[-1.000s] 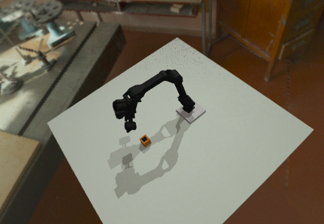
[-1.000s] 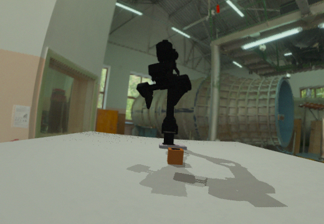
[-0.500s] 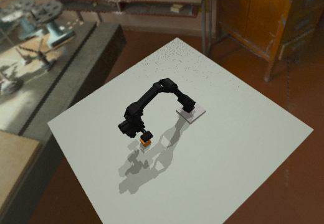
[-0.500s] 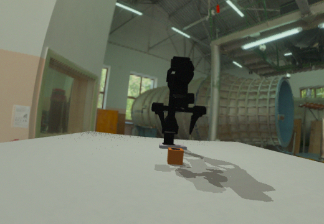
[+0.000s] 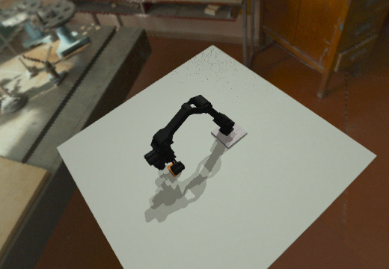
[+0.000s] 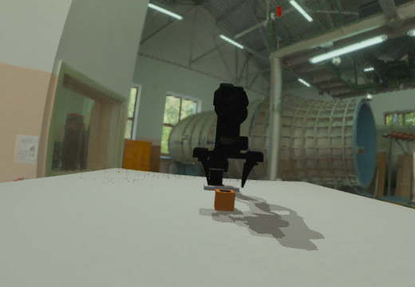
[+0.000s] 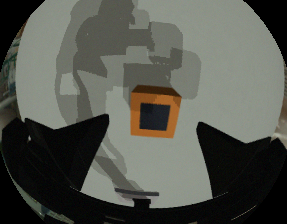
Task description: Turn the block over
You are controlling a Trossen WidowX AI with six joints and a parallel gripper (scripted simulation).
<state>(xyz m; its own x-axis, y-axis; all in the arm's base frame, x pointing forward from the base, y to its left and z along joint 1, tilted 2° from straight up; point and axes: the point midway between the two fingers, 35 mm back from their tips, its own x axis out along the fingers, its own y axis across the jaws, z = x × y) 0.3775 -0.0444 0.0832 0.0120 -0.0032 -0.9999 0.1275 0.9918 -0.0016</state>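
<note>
An orange block (image 5: 170,171) (image 6: 224,203) (image 7: 135,117) rests on the pale table (image 5: 284,187) (image 6: 120,239). Its dark square mark (image 6: 225,191) (image 7: 154,116) is on the top face, so the marked side faces up. My gripper (image 6: 225,185) (image 7: 154,123) is open and empty, pointing down above the block. In the wrist view the block lies between the two fingers, roughly centred, with space on both sides. In the top view a black gripper part covers much of the block. The exact height of the fingertips above it is hard to tell.
The arm's flat base plate (image 5: 229,142) (image 6: 209,187) lies behind the block. The arm arches from it to the gripper. Dark arm shadows fall on the table around the block. A workbench (image 5: 123,57) stands beyond the table's left edge.
</note>
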